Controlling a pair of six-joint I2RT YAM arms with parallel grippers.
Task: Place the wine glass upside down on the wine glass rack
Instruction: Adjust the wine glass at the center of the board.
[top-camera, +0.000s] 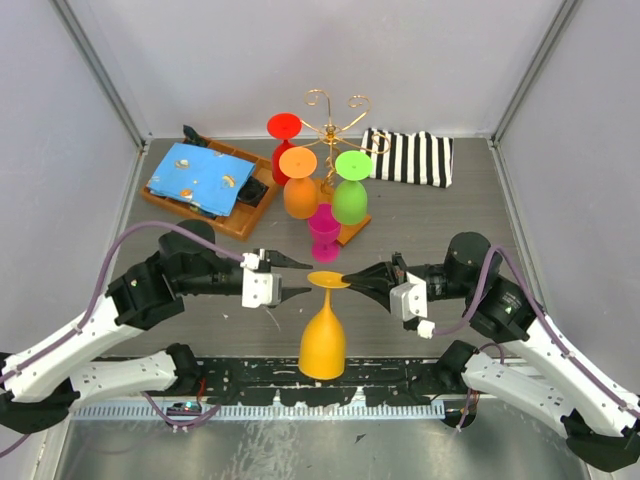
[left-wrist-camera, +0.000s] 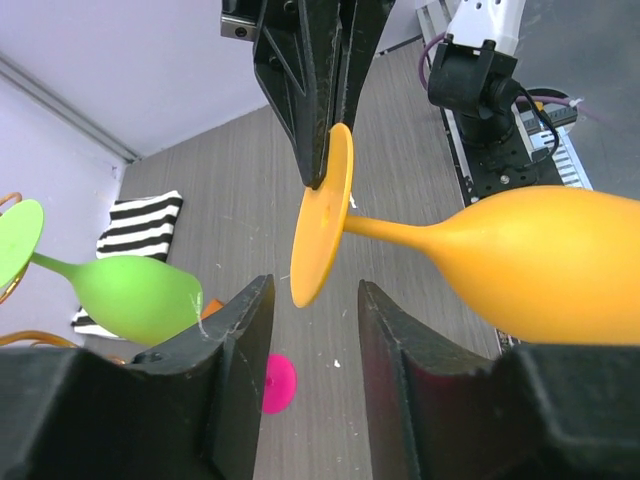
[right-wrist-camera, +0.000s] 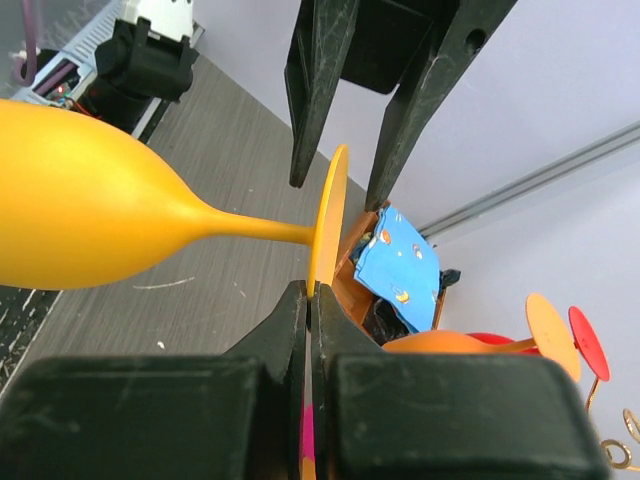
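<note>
At the near edge of the desk, between the two arms, an opaque yellow-orange wine glass (top-camera: 322, 345) is seen upside down, its bowl lowest and its round flat foot (top-camera: 328, 279) uppermost; whether its rim touches the desk cannot be told. The right-hand edge of the foot is pinched by the right gripper (top-camera: 345, 278), whose black fingers (right-wrist-camera: 290, 330) are pressed together on the thin disc. The opposite edge is flanked by the left gripper (top-camera: 308, 278): its jaws are spread, one on each side of the foot, with a gap visible on both sides in the left wrist view. Farther in, toward the middle of the desk, a small magenta glass (top-camera: 324, 230) is set just in front of the wine glass rack (top-camera: 333, 128), a thin gold wire stand with curled scroll arms on a flat orange-brown wooden base. Three glasses are hung on the rack upside down: a red one (top-camera: 283, 150) at the far left, an orange one (top-camera: 300, 190) beside it, and a green one (top-camera: 350, 195) on the right. Toward the far left corner a wooden tray (top-camera: 235, 225) is placed, covered by a blue patterned cloth (top-camera: 195, 172). At the far edge, right of the rack, a black-and-white striped cloth (top-camera: 410, 157) is laid.
</note>
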